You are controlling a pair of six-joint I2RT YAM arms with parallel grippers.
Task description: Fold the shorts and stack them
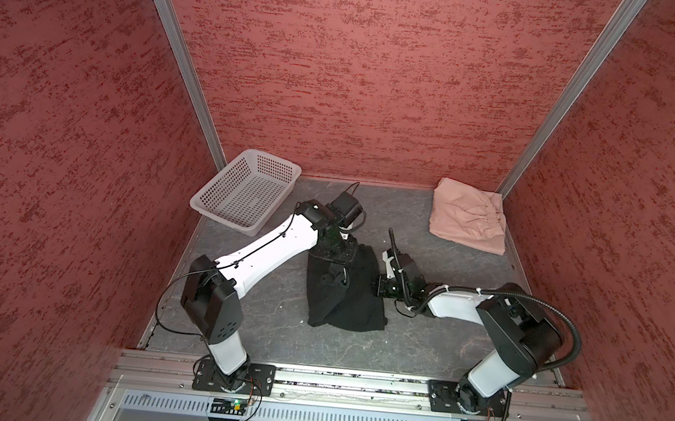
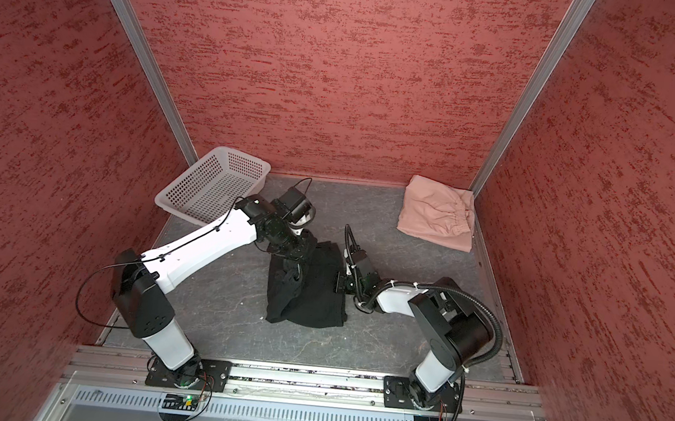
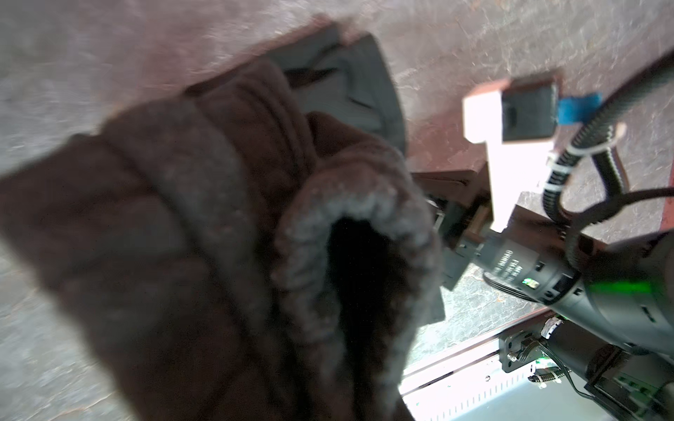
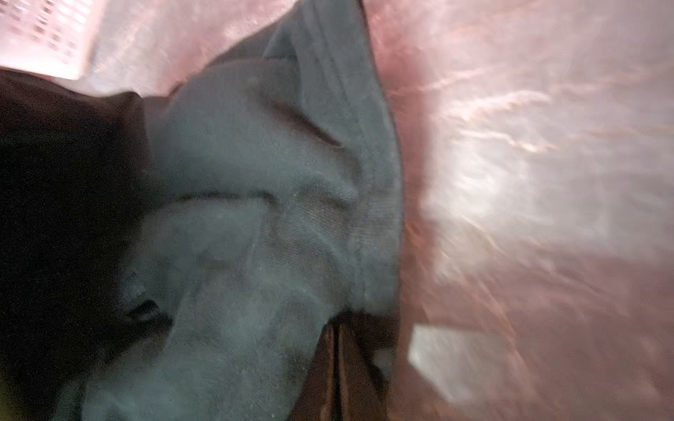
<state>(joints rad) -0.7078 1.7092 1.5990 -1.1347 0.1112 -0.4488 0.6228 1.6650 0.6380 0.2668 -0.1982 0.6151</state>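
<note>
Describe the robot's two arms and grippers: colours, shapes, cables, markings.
The left arm and right arm have white shell links and black joint housings. A thin black cable is tied along the left; thick ribbed black conduit runs along the right. The left gripper and right gripper are black. The right wrist bears a white mount, blue tape and a green light.

You have the black shorts [image 1: 346,300] lying in the middle of the table [image 1: 259,321], only partly flat. The near part spreads out with a rough hem line, while the far left part is drawn up into a loose bunch. Close up in the left wrist view, their ribbed waistband curls open in a loop [image 3: 364,218]. Your pink shorts [image 1: 468,221] sit folded into a neat, nearly square pad in the far right corner. Their gathered waistband runs along the right side, and they lie well apart from the black pair.
</note>
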